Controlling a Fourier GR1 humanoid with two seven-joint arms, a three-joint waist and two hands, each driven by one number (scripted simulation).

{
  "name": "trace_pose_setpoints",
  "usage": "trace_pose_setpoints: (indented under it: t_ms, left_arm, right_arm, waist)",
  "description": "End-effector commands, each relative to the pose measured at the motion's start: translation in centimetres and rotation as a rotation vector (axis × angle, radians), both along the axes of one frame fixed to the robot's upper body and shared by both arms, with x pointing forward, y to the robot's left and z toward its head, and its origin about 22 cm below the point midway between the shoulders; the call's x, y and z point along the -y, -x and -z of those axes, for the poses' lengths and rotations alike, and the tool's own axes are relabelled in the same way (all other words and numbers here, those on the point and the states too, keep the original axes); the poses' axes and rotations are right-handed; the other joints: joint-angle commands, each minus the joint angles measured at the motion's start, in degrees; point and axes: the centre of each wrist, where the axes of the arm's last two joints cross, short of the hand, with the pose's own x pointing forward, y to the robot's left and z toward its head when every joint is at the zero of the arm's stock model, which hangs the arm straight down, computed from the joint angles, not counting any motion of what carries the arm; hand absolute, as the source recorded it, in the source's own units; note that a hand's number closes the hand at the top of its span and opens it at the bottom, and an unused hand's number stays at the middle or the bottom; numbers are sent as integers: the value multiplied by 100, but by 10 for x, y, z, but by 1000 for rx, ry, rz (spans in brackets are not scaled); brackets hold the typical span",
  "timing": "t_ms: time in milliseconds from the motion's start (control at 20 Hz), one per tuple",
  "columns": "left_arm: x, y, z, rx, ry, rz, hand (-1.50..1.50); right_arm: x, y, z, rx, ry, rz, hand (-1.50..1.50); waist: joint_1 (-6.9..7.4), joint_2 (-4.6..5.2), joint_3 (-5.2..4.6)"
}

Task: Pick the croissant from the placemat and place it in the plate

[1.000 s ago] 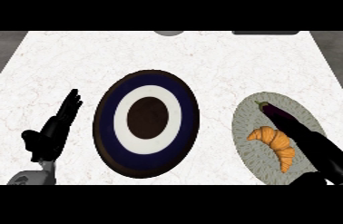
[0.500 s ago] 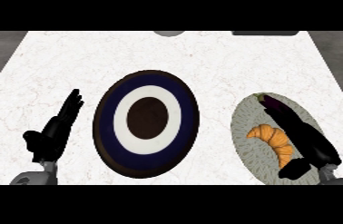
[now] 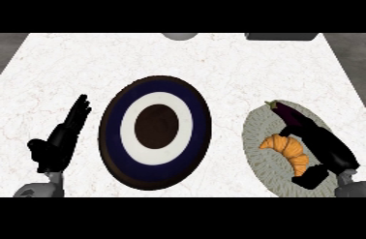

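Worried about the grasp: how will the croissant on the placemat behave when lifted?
The croissant is a curved crescent lying flat, so it probably won't roll. It looks small beside the right hand, so likely light. Its tapered ends might slip.

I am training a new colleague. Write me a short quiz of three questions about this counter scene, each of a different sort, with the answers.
1. True or false: the croissant lies on the plate.
2. Which hand is right beside the croissant? A. the left hand B. the right hand C. neither
3. Fill in: on the placemat, the purple thing beyond the croissant is an ______.

Key
1. False: it lies on the placemat.
2. B: the left hand rests open on the other side of the plate.
3. eggplant
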Motion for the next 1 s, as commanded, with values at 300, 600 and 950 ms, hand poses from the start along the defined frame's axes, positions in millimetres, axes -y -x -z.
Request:
trace_pose_setpoints:
  t_ms: [300, 600, 950]
  left_arm:
    - [-24, 8, 3, -13, 2, -8, 0]
    - [-4, 10, 5, -2, 9, -4, 0]
    - [-10, -3, -1, -10, 2, -11, 0]
  right_arm:
    - [0, 12, 39, 153, -91, -16, 150]
    - [2, 2, 37, 310, -252, 47, 150]
    - [24, 28, -18, 428, -339, -22, 150]
  waist:
    - [49, 118, 131]
    - [41, 105, 131]
    - [-37, 92, 123]
